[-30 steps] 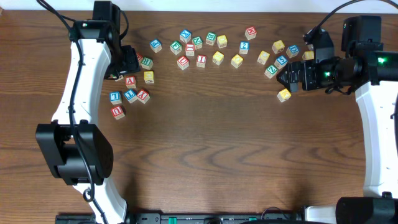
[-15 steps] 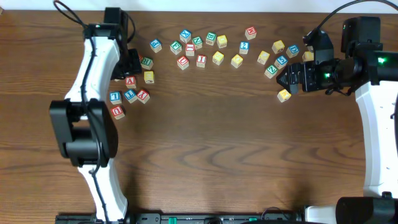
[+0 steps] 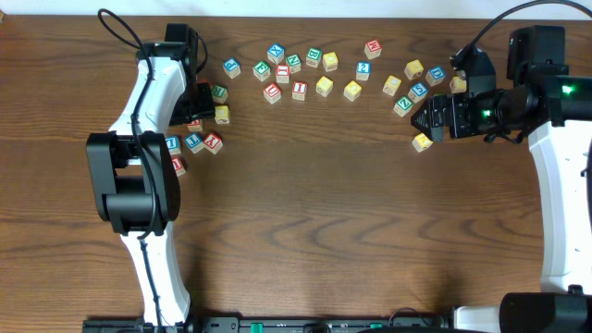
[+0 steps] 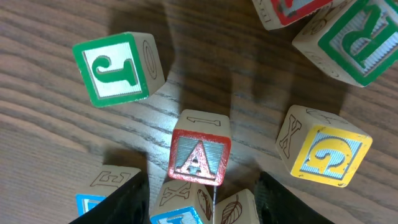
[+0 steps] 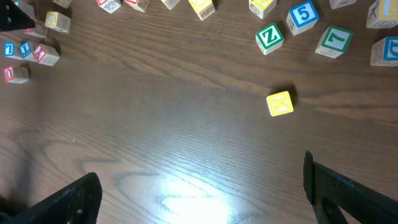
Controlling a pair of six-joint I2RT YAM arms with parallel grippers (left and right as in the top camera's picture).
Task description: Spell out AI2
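My left gripper [image 4: 204, 180] gapes empty above the A block [image 4: 199, 155]: red border, red letter on pale blue, near the table's [image 3: 324, 231] back-left corner.

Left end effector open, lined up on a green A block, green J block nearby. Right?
Not quite. The left wrist view shows the A block is red, not green. The rest holds: the left end effector is open and lined up on it, and the J block nearby is green.
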